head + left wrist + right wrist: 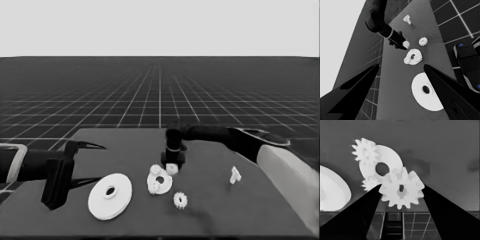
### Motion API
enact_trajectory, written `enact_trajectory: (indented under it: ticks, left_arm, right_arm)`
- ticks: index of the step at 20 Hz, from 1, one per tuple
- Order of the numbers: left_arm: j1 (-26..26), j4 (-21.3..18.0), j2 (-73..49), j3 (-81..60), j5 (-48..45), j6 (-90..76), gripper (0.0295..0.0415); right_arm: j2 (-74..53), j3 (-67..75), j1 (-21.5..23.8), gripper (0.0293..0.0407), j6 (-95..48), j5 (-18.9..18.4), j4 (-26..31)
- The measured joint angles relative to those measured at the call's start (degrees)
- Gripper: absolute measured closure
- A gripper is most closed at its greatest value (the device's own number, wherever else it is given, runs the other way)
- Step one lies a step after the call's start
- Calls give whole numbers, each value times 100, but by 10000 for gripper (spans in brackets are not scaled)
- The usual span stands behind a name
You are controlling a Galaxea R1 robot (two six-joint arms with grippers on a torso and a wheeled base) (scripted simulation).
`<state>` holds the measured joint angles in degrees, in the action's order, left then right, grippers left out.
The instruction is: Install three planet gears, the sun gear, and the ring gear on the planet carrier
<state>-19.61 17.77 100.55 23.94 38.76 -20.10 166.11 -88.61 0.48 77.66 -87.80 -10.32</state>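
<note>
From my station, the left gripper (pixel 95 162) stands parked at the left end of the tabletop (pixel 225 210), its jaws spread wide and holding nothing. Just to its right lies the larger round part (pixel 110 196), flat on the tabletop, with its small centre hole facing up; in the left wrist view the same part (pixel 426 95) lies past the spread black fingers (pixel 357 85). Next to the right, and apart from it, sits the smaller round part (pixel 160 181), flat, dark centre hole visible. I count two gears seated on it: one gear (pixel 365 152) at its rim and a second gear (pixel 371 182) further round the rim; both overlap the disc (pixel 388 160) in the right wrist view. The right gripper (pixel 172 167) reaches in from the right and hangs just behind the smaller round part, its jaws pinching a third gear (pixel 402 188) by its toothed edge. This held gear shows just beside the disc, not yet seated on it. A fourth gear (pixel 180 200) lies loose on the tabletop, in front of and to the right of the smaller round part, clear of it. Farthest right, a thin white piece (pixel 235 174) stands alone, well apart from everything else.
</note>
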Motion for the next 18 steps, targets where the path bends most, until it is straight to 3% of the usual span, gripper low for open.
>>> enact_trajectory:
  ticks: [4, 6, 8, 14, 16, 18]
  left_arm:
    - [0, 0, 0, 0, 0, 0, 326]
    - [0, 0, 0, 0, 0, 0, 326]
    - [0, 0, 0, 0, 0, 0, 326]
    - [0, 0, 0, 0, 0, 0, 326]
    - [0, 0, 0, 0, 0, 0, 326]
    - [0, 0, 0, 0, 0, 0, 326]
  right_arm:
    - [113, -147, -1, 387, -24, 3, 3]
    - [208, -476, -587, 387, -222, 183, -558]
    - [260, -654, -793, 387, -322, 272, -737]
    - [289, -750, -881, 387, -374, 322, -825]
    - [289, -752, -883, 328, -376, 324, -827]
    - [290, -753, -883, 316, -376, 325, -828]
